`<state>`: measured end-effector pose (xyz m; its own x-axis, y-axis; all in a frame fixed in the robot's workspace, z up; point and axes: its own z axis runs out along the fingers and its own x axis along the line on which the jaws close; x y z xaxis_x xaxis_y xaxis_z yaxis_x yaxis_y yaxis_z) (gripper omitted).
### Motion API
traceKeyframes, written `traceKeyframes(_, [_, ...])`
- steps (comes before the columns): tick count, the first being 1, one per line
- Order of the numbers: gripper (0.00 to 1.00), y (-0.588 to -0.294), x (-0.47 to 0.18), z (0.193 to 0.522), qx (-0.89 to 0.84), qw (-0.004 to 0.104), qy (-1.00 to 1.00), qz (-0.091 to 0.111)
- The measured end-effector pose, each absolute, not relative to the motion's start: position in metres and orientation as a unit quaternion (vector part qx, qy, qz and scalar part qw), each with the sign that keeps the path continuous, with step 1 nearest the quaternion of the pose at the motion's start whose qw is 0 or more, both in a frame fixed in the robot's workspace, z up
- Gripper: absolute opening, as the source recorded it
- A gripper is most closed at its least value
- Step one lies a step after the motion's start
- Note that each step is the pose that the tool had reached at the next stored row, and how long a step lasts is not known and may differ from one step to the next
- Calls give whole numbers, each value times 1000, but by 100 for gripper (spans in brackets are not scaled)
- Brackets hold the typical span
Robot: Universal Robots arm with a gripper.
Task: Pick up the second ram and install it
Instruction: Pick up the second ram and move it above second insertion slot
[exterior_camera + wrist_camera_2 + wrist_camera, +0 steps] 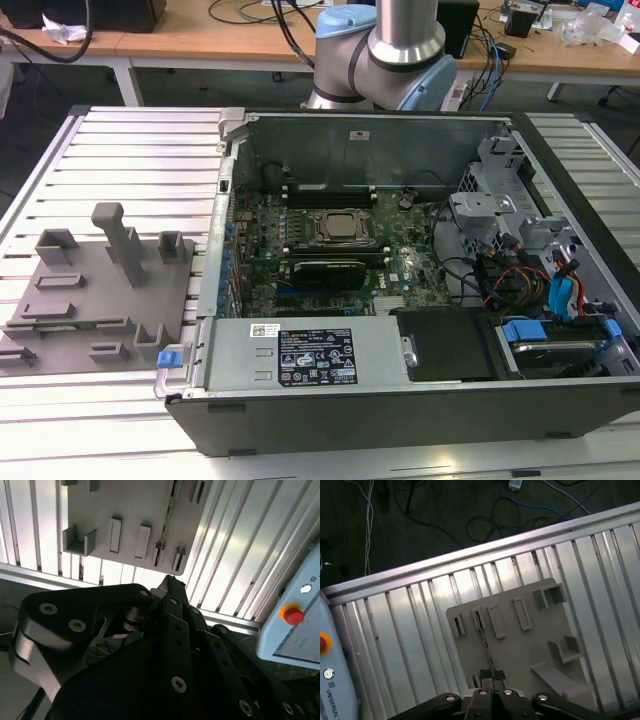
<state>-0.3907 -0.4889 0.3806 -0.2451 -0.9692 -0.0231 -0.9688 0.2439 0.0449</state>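
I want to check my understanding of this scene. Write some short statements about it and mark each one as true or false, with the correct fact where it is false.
1. The computer case lies open on the slotted metal table. True.
2. The grey fixture plate is at the exterior view's right of the case. False: it is at the exterior view's left.
3. The gripper holds the second ram, seen edge-on as a thin stick. True.
4. The second ram is already seated on the motherboard. False: in both wrist views it hangs above the grey fixture plate.
5. The button on the teach pendant is green. False: it is red.
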Motion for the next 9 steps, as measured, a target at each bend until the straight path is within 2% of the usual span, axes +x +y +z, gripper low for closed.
traceKeyframes(9, [11,-489,-391,381,678,7,-735,-24])
